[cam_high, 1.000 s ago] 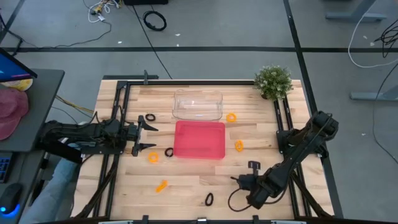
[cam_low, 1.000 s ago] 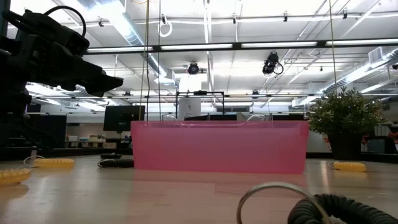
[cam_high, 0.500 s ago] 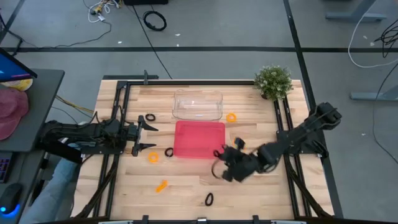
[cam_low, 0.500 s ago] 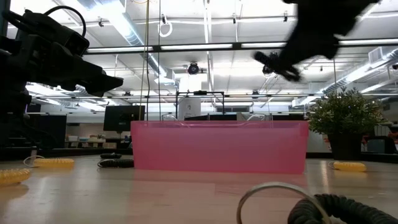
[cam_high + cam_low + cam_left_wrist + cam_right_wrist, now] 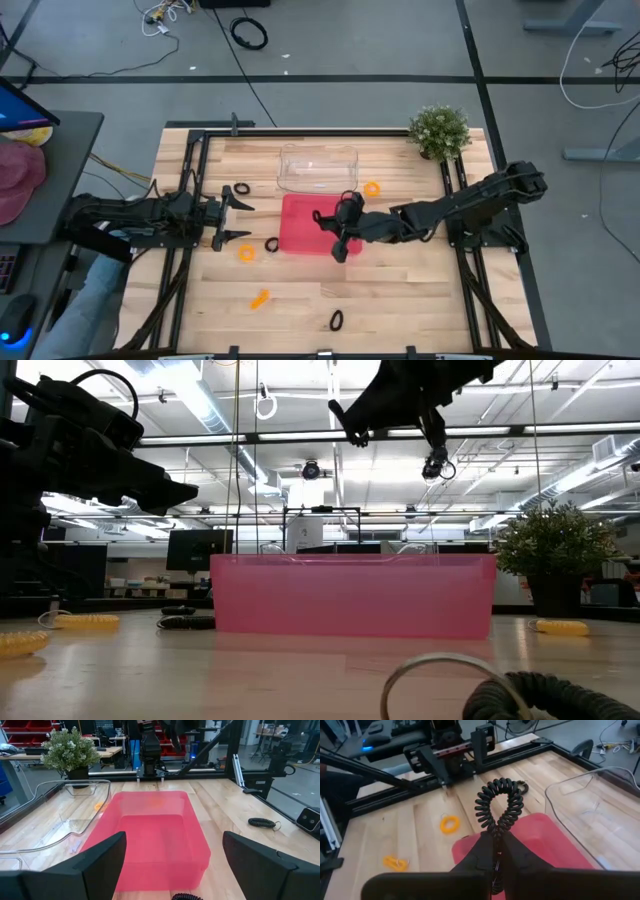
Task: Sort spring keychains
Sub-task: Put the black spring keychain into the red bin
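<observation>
Table (image 5: pixel 300 285): pale wood planks, visible grain, smooth matt finish, bordered by black metal rails (image 5: pixel 195 170). Pink tray (image 5: pixel 155 835): translucent plastic, smooth with a soft sheen. Clear tray (image 5: pixel 318 168): transparent glossy plastic. Black spring keychain (image 5: pixel 498 810) pinched in the right claw (image 5: pixel 493 847): coiled plastic cord, slightly glossy. Orange spring keychain (image 5: pixel 449 824): coiled plastic, matt. Claw fingers (image 5: pixel 100 857) of the left arm: dark matt plastic. Potted plant (image 5: pixel 439 131): looked artificial, matt foliage.

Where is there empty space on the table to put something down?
The big bare patch is the front right of the table, past the black keychain. The back left corner, behind the clear tray, is bare too. It is crowded at the pink tray, where the right gripper holds a black spring keychain.
</observation>
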Controlling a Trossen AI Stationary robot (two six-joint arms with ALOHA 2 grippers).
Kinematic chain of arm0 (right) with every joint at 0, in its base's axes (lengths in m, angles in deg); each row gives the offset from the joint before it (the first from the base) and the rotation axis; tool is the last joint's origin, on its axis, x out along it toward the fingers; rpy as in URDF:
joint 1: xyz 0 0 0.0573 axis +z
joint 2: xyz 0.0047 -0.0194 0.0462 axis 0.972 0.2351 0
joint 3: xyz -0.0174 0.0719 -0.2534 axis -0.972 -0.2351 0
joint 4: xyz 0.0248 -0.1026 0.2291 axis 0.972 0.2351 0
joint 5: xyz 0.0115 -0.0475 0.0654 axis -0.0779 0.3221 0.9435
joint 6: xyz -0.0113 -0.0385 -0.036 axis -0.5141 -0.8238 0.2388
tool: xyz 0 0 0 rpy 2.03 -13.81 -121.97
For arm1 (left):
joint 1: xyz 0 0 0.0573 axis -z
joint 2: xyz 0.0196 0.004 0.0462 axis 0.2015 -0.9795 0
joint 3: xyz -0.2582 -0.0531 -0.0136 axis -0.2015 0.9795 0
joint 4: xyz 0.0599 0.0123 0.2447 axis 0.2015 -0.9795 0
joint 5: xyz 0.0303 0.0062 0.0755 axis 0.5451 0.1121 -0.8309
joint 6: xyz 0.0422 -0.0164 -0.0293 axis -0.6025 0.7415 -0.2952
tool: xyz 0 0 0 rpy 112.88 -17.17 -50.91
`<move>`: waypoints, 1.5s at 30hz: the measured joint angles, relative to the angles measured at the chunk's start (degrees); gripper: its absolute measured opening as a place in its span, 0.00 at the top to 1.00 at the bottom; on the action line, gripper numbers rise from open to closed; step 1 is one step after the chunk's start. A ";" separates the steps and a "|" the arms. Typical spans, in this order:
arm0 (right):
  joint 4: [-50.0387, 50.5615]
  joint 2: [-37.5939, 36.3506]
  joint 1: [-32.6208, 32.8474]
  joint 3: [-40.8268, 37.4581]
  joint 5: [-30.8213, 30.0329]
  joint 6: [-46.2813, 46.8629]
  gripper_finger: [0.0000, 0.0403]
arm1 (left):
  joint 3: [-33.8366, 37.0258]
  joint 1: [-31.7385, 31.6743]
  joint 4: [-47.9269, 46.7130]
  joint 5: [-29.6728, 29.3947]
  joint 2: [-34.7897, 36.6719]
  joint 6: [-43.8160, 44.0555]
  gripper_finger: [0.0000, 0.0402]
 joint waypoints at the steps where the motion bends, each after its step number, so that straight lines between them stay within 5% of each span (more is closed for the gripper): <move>1: -0.04 0.01 -0.10 0.00 0.14 -0.14 0.98 | 0.00 0.00 0.00 0.01 0.01 -0.01 0.16; 16: 0.76 0.22 -0.55 0.00 -1.39 -3.53 0.94 | 0.00 -0.02 0.00 0.00 0.01 -0.01 0.16; 45: 4.13 0.22 -1.60 0.00 -1.39 -2.96 0.52 | 0.00 -0.01 0.00 0.00 0.01 -0.02 0.16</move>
